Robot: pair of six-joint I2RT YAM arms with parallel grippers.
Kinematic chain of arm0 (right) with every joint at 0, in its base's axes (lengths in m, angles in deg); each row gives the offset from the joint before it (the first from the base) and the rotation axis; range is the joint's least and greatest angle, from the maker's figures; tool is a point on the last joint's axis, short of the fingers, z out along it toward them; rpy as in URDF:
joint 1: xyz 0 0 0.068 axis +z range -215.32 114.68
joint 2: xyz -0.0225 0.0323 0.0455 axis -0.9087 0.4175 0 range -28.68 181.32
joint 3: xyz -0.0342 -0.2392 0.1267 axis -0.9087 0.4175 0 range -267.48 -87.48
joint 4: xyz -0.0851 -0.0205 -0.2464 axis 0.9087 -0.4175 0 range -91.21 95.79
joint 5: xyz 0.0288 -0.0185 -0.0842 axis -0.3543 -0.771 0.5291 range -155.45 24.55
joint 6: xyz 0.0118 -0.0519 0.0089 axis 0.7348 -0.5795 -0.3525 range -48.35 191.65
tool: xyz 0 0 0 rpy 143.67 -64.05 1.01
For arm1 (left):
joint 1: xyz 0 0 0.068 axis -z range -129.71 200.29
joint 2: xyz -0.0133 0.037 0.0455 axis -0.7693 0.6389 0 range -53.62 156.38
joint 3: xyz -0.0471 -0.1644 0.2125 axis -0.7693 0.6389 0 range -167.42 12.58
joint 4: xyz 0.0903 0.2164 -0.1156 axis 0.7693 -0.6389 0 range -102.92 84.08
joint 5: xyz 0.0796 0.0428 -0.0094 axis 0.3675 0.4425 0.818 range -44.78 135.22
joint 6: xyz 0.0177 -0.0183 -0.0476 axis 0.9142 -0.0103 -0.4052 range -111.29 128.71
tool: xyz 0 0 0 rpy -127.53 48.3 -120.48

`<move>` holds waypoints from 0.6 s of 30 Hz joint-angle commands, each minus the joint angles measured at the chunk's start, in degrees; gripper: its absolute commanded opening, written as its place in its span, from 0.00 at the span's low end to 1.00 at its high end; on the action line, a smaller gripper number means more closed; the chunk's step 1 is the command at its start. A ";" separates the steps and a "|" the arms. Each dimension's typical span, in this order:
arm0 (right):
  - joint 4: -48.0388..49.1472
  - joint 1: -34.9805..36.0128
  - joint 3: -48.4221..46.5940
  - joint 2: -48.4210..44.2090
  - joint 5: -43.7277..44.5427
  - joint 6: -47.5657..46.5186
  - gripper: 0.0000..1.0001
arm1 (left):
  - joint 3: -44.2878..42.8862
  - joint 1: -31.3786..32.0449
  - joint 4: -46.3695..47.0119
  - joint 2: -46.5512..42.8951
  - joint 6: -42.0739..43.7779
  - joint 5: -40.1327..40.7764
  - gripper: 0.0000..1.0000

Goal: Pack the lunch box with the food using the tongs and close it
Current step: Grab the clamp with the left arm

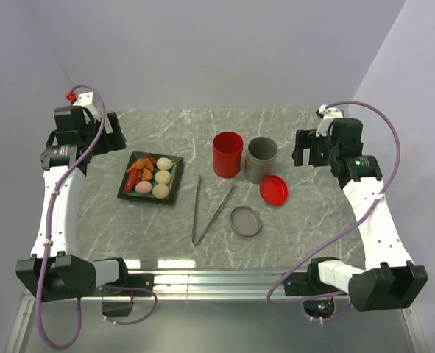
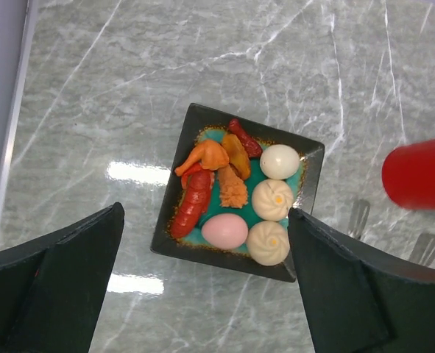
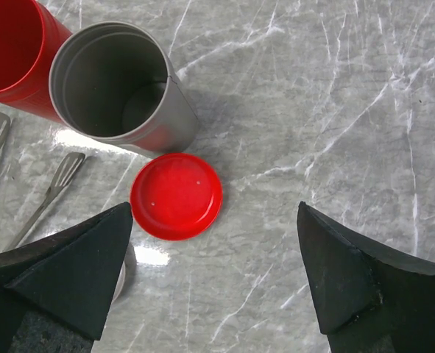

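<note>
Noted jaws of left gripper (image 2: 206, 235) spread full wide, nothing between them. Noted the same of right gripper (image 3: 216, 220).

Saw beneath the left jaws the dark tray (image 2: 308, 149) with the food (image 2: 235, 187) packed inside: pale balls, one pink ball, orange and red bits. Saw beneath the right jaws the red lid (image 3: 176, 195) flat on the table (image 3: 335, 110), just beside a grey cylinder (image 3: 118, 88) standing hard against the lunch box (image 3: 11, 51). Found the tongs (image 1: 206, 209) untouched on the marble between tray and a grey lid (image 1: 246, 220), joined end nearest the arms, tips toward the lunch box.

Judged the risks as follows:
- Might skid off the thin tongs lying flat, or catch one blade only.
- Might lose squeeze if gripped too near the joint.
- Might lose round pieces out of the tips.
- Might drop food into the grey cylinder by mistake, or topple the open lunch box.

Recorded both arms as mirrored: raised from the near bases, reaching along the table's sides, wrists turned inward and tipped down over the table.
</note>
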 commanded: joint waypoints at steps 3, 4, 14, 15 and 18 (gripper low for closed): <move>0.21 -0.17 -2.31 0.79 0.82 -1.01 1.00 | -2.78 0.87 0.55 -2.07 8.23 -7.93 1.00; -0.06 -0.09 -2.57 1.06 0.82 -1.10 1.00 | -2.42 1.75 0.63 -2.95 8.50 -9.08 0.99; -3.22 -0.09 -5.65 4.93 0.56 -2.15 1.00 | 10.39 20.73 0.28 -4.27 11.23 -8.21 0.99; -3.14 -0.09 -5.57 5.19 0.65 -2.16 1.00 | 11.54 23.70 0.81 -4.19 10.97 -8.39 1.00; -3.92 -0.17 -6.00 6.07 0.65 -2.42 1.00 | 16.29 29.33 2.91 -4.27 11.05 -6.99 0.99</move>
